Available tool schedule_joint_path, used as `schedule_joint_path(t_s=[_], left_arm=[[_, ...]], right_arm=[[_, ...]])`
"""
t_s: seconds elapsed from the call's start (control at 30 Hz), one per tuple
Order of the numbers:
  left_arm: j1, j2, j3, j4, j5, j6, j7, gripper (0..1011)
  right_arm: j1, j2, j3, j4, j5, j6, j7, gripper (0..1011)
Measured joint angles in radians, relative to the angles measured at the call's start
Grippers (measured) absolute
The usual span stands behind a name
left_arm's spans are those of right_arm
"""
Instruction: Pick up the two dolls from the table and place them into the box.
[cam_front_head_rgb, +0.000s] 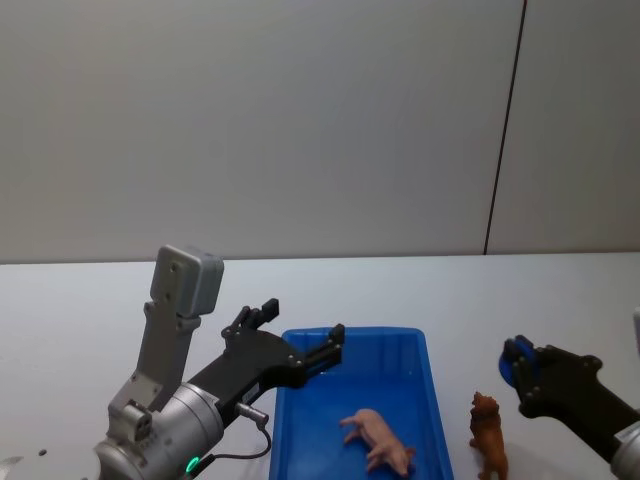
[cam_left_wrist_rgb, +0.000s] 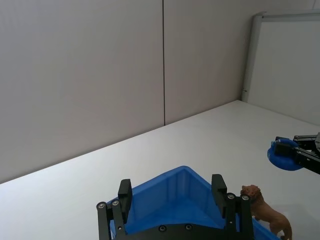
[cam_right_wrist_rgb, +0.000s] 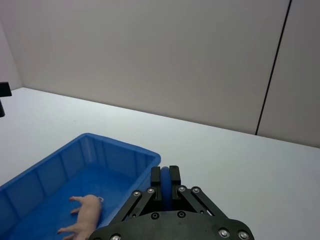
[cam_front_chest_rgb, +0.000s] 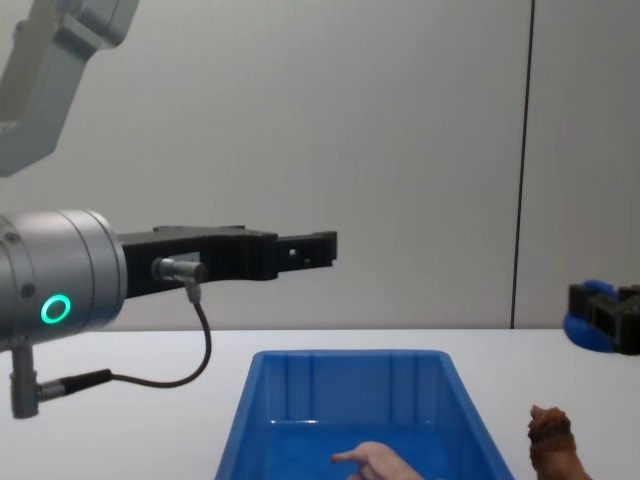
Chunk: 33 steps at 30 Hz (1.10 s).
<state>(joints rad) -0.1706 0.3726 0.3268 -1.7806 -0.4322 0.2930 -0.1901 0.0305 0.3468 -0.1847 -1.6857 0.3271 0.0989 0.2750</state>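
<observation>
The pale pink pig doll (cam_front_head_rgb: 378, 440) lies on its side on the floor of the blue box (cam_front_head_rgb: 432, 400); the right wrist view has it too, pig (cam_right_wrist_rgb: 86, 221) inside the box (cam_right_wrist_rgb: 117, 152). Just right of the box, the shaggy reddish-brown doll (cam_front_head_rgb: 488, 432) stands on the white table (cam_front_head_rgb: 100, 320). My left gripper (cam_front_head_rgb: 300, 325) hovers open and empty over the box's far left corner. My right gripper (cam_front_head_rgb: 522, 372) is up beyond the brown doll, shut on a small round dark-blue object (cam_front_chest_rgb: 585, 322).
A grey wall with a dark vertical seam (cam_front_head_rgb: 505, 130) runs behind the table. Bare tabletop stretches left of the box and behind it. From the chest view the left arm's cable (cam_front_chest_rgb: 190, 350) hangs above the table left of the box.
</observation>
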Motion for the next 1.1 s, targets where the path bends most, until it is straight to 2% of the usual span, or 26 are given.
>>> schedule_joint_path(t_s=[0.4,1.1], left_arm=[[0.008,0.001,-0.006,-0.013,0.007,0.027,0.064,1003],[0.024,0.002,-0.023,-0.027,0.005,0.066,0.166,1003]], right_arm=[[0.057,-0.039,-0.027,0.048,-0.034,-0.005,0.056,90],[0.197,-0.119,-0.071,0.208,-0.092,0.001,0.16,90]])
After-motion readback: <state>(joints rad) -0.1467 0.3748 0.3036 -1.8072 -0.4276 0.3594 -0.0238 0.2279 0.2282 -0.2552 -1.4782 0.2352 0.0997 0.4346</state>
